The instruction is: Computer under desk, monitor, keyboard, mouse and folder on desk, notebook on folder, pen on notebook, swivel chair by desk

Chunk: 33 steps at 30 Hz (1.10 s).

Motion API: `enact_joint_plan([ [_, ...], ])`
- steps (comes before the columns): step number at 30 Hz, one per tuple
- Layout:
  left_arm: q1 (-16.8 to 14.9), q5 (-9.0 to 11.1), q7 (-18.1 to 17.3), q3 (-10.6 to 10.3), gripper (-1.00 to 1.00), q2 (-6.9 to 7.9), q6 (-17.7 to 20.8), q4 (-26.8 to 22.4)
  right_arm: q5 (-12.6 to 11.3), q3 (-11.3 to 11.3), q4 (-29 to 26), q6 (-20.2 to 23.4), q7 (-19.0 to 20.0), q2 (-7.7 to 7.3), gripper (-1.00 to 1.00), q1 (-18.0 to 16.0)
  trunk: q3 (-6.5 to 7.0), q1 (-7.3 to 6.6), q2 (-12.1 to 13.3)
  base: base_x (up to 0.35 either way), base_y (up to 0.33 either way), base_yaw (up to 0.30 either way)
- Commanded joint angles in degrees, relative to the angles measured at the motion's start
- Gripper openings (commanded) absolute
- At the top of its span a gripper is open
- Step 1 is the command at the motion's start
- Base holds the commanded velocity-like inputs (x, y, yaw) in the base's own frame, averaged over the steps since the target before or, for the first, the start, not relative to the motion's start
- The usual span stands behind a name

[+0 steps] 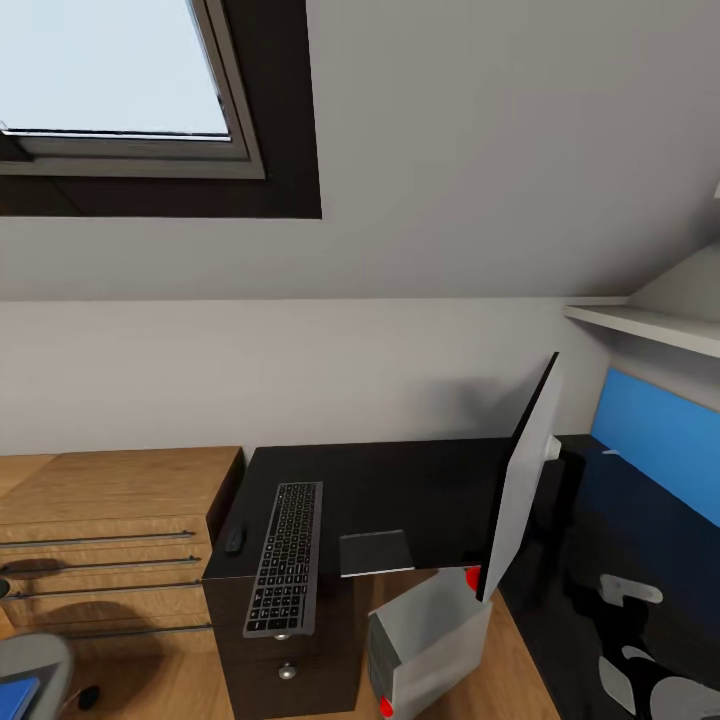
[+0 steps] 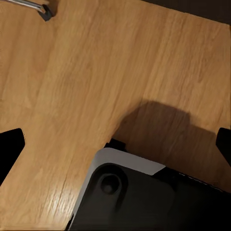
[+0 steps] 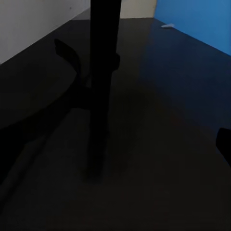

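The left gripper (image 2: pixel 115 139) is wide open, with one dark fingertip (image 2: pixel 10 147) at each side of the left wrist view. It hangs over the wooden floor (image 2: pixel 72 86), above a grey and black part of the robot (image 2: pixel 130 192) and its shadow.

For the right gripper, only one dark fingertip (image 3: pixel 224 143) shows at the edge of the right wrist view, so I cannot tell if it is open or closed. It is low over a dark surface (image 3: pixel 159 120), and a tall dark post (image 3: pixel 103 72) stands close in front of it.

In the head view, the black desk (image 1: pixel 420 490) stands against the white wall. The keyboard (image 1: pixel 285 555) lies near the desk's left edge and sticks out over the front edge. The mouse (image 1: pixel 233 540) sits just left of it, at the left edge. A flat grey notebook (image 1: pixel 376 552) lies at the front edge, near the keyboard's right side. The monitor (image 1: pixel 522 480) stands at the right edge, seen from the side. The grey computer (image 1: pixel 425 640) is on the floor, tilted, in front of the desk, below the monitor. A wooden dresser (image 1: pixel 110 520) stands beside the desk's left edge. A bit of the swivel chair (image 1: pixel 30 670) with something blue on it shows at the bottom left corner.
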Motion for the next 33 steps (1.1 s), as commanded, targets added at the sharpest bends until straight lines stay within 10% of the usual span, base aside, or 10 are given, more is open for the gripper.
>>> enact_joint_plan([
  [1,-0.02,0.25,0.39,-0.43,1.0,0.05,0.0,0.25,-0.19,0.5,0.13,-0.26,-0.24,0.04,1.0,-0.07,-0.09,0.03,-0.09,0.0,0.0,0.0],
  [15,-0.03,-0.22,-3.28,-4.67,1.0,0.06,-10.36,5.8,-0.02,0.51,0.12,-0.69,-0.35,0.26,1.0,0.0,-0.09,0.03,-0.09,0.071,0.0,0.0],
  [33,-0.01,-0.4,-3.64,-5.66,1.0,-0.07,-11.21,7.41,-0.11,0.59,0.08,-0.77,-0.35,0.29,1.0,0.02,-0.09,0.03,-0.09,0.073,0.0,0.0],
])
